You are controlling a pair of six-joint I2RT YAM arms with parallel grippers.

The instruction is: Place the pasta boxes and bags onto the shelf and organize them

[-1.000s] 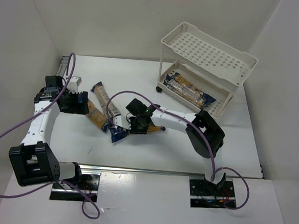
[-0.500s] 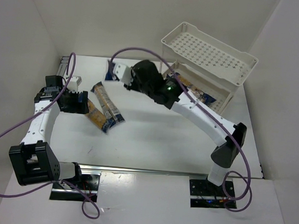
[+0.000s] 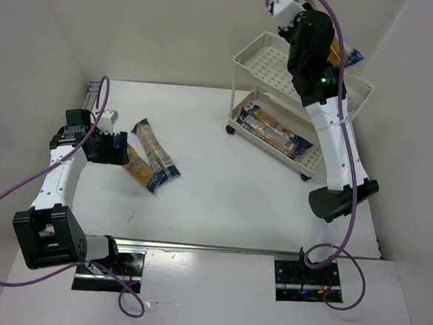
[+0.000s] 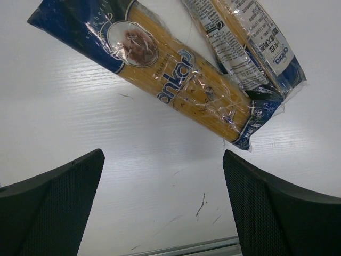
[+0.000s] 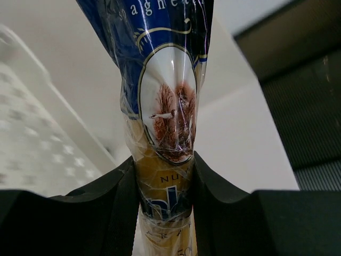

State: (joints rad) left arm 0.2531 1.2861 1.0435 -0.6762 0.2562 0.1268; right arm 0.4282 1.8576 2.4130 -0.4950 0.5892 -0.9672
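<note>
**Plastic packet clamped in right pincer, above shelf**

1. Held packet (image 5: 162, 122): it sits between the two fingers of my right pincer (image 5: 162, 160). Both fingers press its sides, closed as far as its width allows. Its long axis runs crosswise to the fingers. The dark blue end with the oval picture points to the top of the right wrist view, and yellow pasta shows lower down, at the grip.

2. Position: the top view shows my right arm raised high over the top tray of the shelf (image 3: 355, 90). The arm covers most of the packet there, so I cannot tell its heading over the tray.

3. Stowed packets (image 3: 274, 133): these lie in the lower tray, long axes along the tray's length.

4. Table packets (image 3: 156, 147): two lie on the table (image 3: 222, 185), well apart from the shelf. They are side by side on a diagonal, far-left to near-right. Their nearer ends touch in the left wrist view.

5. Left pincer (image 4: 162, 160): fingers spread wide, gripping nothing, low over the table just short of those two packets.
</note>
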